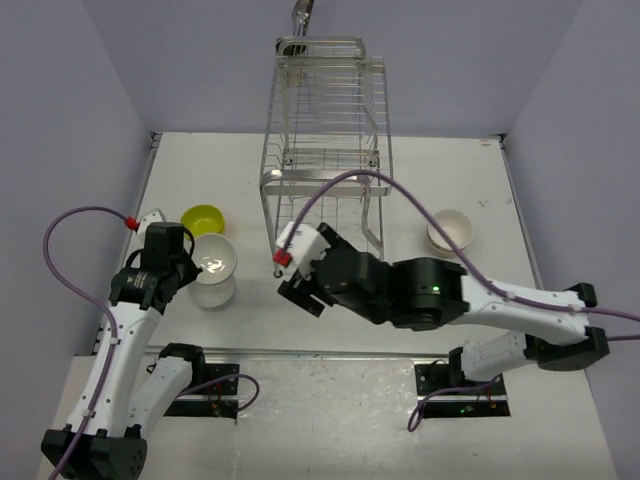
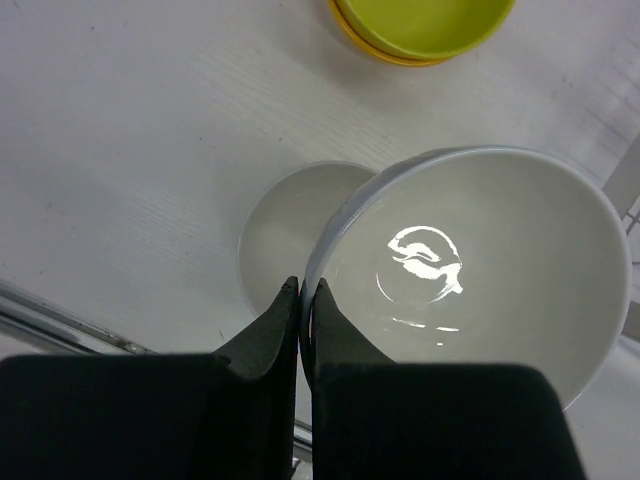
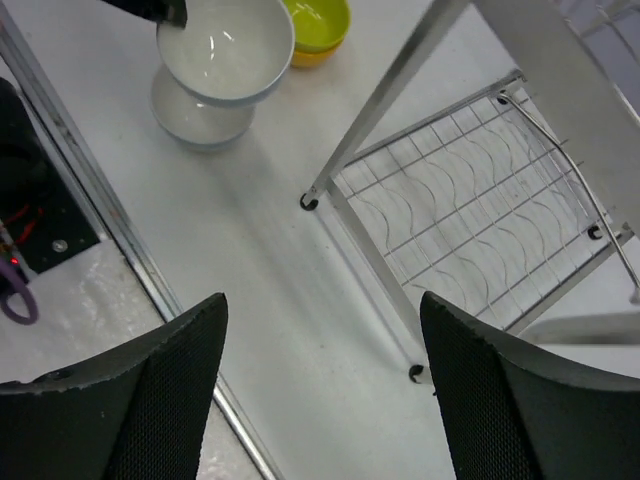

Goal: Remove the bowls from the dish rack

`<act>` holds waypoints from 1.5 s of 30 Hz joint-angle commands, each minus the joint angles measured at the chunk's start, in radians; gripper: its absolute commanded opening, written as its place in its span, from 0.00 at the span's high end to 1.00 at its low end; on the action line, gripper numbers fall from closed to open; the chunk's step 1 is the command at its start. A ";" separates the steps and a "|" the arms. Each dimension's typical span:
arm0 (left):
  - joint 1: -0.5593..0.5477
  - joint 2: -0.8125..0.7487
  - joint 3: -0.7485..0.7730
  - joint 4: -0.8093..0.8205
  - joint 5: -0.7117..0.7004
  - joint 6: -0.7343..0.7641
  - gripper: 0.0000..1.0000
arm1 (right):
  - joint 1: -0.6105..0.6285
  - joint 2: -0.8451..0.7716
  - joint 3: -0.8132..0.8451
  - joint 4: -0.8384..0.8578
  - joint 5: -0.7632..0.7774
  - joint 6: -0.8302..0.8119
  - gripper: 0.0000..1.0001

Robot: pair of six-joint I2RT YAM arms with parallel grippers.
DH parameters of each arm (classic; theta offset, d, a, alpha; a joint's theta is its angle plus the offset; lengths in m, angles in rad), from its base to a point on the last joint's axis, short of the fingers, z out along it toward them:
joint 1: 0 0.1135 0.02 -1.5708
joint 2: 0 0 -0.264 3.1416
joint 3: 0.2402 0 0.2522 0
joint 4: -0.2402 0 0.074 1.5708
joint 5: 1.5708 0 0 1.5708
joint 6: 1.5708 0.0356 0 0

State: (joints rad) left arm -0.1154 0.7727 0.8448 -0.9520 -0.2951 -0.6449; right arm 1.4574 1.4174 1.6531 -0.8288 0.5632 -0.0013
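White bowl (image 2: 480,280): glossy, stiff, likely slippery and breakable, we judge; left gripper (image 2: 305,292) pinches its left rim, right gripper (image 3: 322,340) gapes empty.

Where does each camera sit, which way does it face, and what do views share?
Top external: above and behind both arms, looking down on them, the table and dish rack.
Left wrist: on the left arm, looking down past the left gripper, shut on the held white bowl.
Right wrist: on the right arm, looking down through the open right gripper at the rack's feet.
Shared: all three show that bowl.
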 commanded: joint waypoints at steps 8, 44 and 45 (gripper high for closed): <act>0.010 0.070 -0.076 0.016 -0.078 -0.311 1.00 | -0.003 -0.471 -0.251 0.143 0.004 0.196 0.19; 0.006 0.112 -0.158 -0.010 -0.159 -0.470 0.89 | -0.002 -0.692 -0.375 0.165 -0.060 0.139 0.17; 0.006 0.111 -0.161 -0.008 -0.157 -0.472 0.81 | -0.002 -0.695 -0.377 0.166 -0.065 0.139 0.17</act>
State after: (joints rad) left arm -0.1116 0.9001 0.6777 -1.0050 -0.4129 -1.0718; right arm 1.4563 0.7322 1.2819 -0.7105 0.5205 0.1520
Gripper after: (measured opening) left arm 0.159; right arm 0.826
